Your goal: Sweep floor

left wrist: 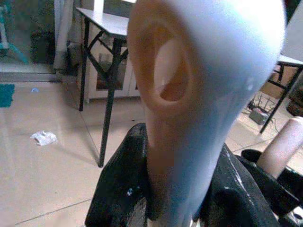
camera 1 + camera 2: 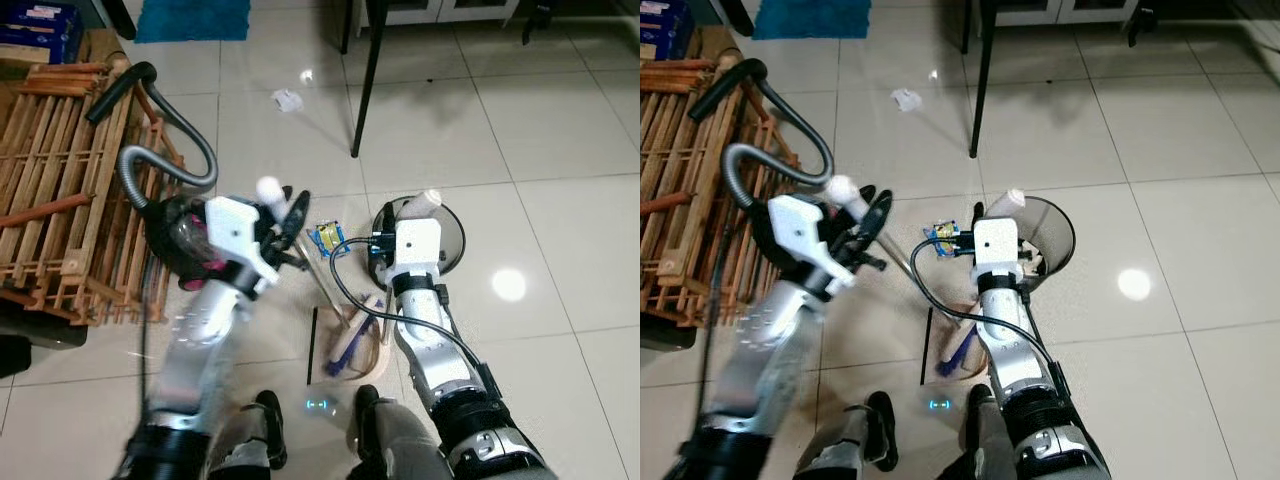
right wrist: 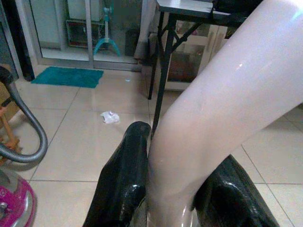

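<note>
The left pincer holds the white broom handle tight and the right pincer holds the dustpan handle, with the dustpan on the floor between the robot's feet.

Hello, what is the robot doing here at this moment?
It is sweeping the tiled floor. The left gripper is shut on a white broom handle, and the right gripper on a pale dustpan handle. The dustpan rests at its feet. A crumpled paper lies farther ahead, near a vacuum cleaner.
</note>
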### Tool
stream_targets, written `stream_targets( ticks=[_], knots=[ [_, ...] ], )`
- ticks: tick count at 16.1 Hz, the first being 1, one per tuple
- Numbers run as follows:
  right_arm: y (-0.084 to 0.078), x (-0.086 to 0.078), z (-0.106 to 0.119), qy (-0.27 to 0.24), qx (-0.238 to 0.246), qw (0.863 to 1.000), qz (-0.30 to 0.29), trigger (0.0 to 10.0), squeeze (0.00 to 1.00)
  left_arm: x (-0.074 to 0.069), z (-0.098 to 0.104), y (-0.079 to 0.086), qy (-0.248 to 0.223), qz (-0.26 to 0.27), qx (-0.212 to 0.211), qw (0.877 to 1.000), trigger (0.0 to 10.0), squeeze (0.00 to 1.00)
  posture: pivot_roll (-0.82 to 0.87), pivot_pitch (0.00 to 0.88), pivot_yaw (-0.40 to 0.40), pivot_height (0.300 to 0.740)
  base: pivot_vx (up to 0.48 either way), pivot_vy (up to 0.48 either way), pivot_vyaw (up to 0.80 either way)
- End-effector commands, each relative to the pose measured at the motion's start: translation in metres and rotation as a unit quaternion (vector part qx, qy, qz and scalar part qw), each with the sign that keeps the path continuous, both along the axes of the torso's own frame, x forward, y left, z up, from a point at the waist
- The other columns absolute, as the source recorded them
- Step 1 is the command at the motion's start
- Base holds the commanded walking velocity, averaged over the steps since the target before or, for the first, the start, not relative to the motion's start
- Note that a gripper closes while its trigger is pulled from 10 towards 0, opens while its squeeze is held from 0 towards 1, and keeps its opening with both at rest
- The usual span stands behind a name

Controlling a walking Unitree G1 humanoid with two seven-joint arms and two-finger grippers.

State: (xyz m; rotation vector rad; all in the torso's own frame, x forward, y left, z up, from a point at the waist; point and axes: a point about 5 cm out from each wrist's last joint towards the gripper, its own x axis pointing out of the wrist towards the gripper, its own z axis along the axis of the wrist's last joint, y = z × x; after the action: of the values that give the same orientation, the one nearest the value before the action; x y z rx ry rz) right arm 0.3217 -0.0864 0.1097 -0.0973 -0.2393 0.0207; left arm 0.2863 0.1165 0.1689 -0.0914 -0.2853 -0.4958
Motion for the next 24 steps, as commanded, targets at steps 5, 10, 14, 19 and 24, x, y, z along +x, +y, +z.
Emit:
stream_targets(
  ticks=[5, 10, 14, 19, 24],
  knots=[
    [-0.023, 0.003, -0.003, 0.019, 0.045, 0.998, -0.03, 10.0, 0.0, -0.007, 0.035, 0.072, -0.044, 0.067, 0.055, 0.995, 10.0, 0.0, 0.02, 0.176, 0.013, 0.74, 0.0, 0.0, 0.0],
    [-0.042, 0.004, 0.031, -0.03, 0.115, 0.992, -0.037, 10.0, 0.0, -0.008, 0.036, 0.122, -0.038, 0.183, 0.109, 0.976, 10.0, 0.0, 0.02, 0.121, 0.015, 0.74, 0.0, 0.0, 0.0],
    [-0.045, 0.005, 0.069, -0.062, 0.158, 0.985, -0.023, 10.0, 0.0, -0.008, 0.009, 0.129, 0.015, 0.23, 0.146, 0.962, 10.0, 0.0, 0.01, 0.096, 0.027, 0.74, 0.0, 0.0, 0.0],
    [-0.057, 0.007, 0.125, -0.111, 0.176, 0.978, -0.025, 10.0, 0.0, -0.008, -0.006, 0.116, 0.045, 0.247, 0.15, 0.956, 10.0, 0.0, 0.0, 0.089, 0.026, 0.74, 0.0, 0.0, 0.0],
    [-0.083, 0.01, 0.18, -0.15, 0.169, 0.973, -0.044, 10.0, 0.0, -0.008, -0.007, 0.081, 0.025, 0.227, 0.137, 0.964, 10.0, 0.0, -0.01, 0.085, 0.024, 0.74, 0.0, 0.0, 0.0]
  ],
)
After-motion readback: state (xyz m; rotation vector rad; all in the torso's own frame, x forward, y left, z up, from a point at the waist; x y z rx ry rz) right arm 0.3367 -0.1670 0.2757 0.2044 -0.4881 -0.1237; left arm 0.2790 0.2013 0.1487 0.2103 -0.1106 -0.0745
